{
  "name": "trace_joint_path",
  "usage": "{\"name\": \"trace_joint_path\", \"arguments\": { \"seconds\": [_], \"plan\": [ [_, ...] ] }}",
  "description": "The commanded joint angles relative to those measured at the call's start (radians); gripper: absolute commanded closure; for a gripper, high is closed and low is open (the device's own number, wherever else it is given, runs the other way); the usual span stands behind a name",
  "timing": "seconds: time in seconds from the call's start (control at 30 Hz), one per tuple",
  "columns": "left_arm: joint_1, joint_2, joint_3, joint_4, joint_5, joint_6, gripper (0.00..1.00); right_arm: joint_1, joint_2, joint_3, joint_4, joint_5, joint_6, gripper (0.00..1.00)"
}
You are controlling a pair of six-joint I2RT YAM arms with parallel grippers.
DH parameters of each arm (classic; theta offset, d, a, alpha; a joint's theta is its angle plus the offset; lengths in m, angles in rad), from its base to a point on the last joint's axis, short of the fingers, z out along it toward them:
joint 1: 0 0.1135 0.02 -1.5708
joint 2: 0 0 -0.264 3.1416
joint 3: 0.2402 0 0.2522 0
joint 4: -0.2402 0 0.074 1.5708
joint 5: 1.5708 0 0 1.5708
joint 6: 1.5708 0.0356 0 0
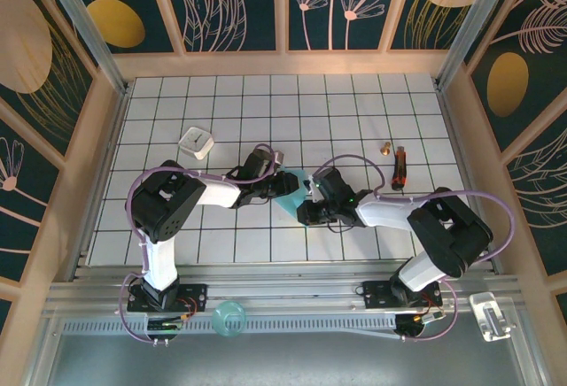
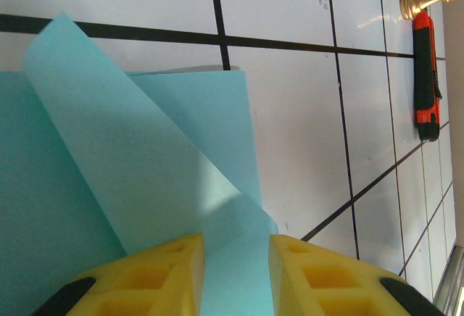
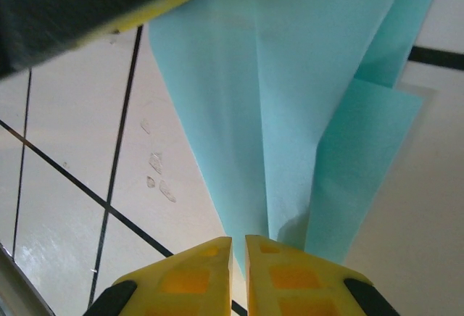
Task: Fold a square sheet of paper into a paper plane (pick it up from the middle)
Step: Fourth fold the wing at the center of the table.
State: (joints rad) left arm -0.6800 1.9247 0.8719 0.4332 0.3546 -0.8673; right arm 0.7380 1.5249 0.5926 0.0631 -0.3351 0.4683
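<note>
Two hands meet on the half-folded blue paper at the middle of the desk.
The right hand is pinched almost closed on the paper's narrow folded end. The left hand has its fingers a little apart, and a curled flap of the paper lies in the gap. A red-and-black cutter lies on the desk, well off to the right.
</note>
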Motion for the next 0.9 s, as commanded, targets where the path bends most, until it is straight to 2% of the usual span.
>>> {"name": "trace_joint_path", "arguments": {
  "seconds": [0.0,0.67,0.87],
  "plan": [
    [0.004,0.05,-0.027,-0.136,-0.06,0.026,0.69,-0.01,0.001,-0.035,-0.016,0.002,-0.025,0.88],
    [0.005,0.051,-0.024,-0.139,-0.066,0.029,0.69,0.016,-0.059,-0.108,-0.144,-0.021,-0.034,0.89],
    [0.004,0.048,-0.03,-0.139,-0.069,0.026,0.69,0.025,-0.112,-0.116,-0.205,0.006,-0.037,0.91]
  ]
}}
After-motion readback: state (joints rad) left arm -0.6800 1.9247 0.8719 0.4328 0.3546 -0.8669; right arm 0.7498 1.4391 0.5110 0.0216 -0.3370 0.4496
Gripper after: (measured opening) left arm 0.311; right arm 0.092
